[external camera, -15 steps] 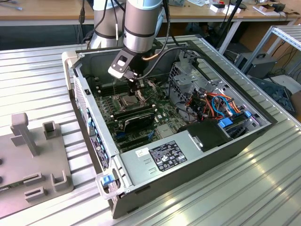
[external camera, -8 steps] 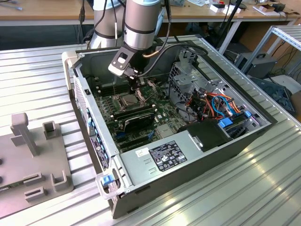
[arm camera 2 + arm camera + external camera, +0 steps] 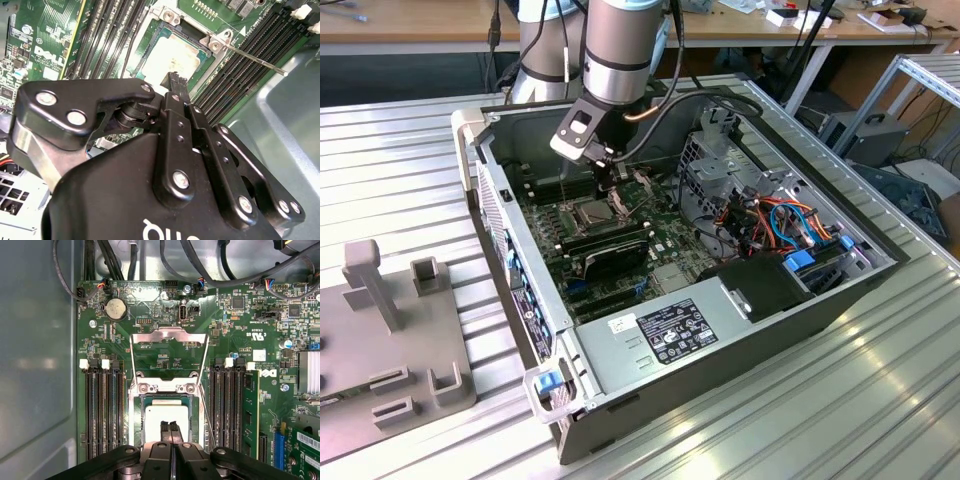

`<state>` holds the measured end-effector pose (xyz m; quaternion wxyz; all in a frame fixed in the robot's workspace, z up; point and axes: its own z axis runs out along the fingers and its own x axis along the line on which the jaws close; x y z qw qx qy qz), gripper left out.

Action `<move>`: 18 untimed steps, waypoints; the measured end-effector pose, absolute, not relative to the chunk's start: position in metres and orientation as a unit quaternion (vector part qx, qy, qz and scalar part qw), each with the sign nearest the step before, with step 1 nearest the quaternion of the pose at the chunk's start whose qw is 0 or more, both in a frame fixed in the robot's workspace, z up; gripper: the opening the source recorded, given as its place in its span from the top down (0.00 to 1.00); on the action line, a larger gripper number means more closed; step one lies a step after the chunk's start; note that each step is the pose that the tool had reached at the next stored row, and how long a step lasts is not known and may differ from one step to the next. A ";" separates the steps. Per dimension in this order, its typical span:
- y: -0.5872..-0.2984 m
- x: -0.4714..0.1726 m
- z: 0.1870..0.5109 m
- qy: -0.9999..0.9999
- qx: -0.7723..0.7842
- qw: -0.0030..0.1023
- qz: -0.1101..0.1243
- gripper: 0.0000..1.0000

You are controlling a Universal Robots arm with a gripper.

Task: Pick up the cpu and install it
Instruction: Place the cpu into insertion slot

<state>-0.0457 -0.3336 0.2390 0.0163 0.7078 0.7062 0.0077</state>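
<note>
The cpu (image 3: 159,416), a small square chip with a dull silver top, lies flat in the motherboard socket (image 3: 134,420); it shows too in the second wrist view (image 3: 172,54) and the exterior view (image 3: 593,212). The socket's hinged metal frame (image 3: 169,334) stands swung open, away from the chip. My gripper (image 3: 169,427) hangs just above the cpu's near edge, fingers (image 3: 164,429) pressed together with nothing between them. In the second wrist view the gripper (image 3: 176,79) points down at the chip. In the exterior view the gripper (image 3: 607,186) reaches down into the open computer case (image 3: 520,300).
Memory slots (image 3: 102,410) flank the socket on both sides. The thin socket lever (image 3: 252,55) sticks out beside it. A long black card (image 3: 610,255), a power supply (image 3: 680,335) and bundled cables (image 3: 770,225) fill the case. A grey fixture block (image 3: 390,340) stands at the exterior view's left.
</note>
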 end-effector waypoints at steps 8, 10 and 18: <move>-0.334 -0.046 0.243 0.706 0.708 0.016 0.008 0.89; -0.334 -0.046 0.244 0.706 0.708 0.017 0.007 0.89; -0.334 -0.046 0.245 0.706 0.708 0.017 0.007 0.89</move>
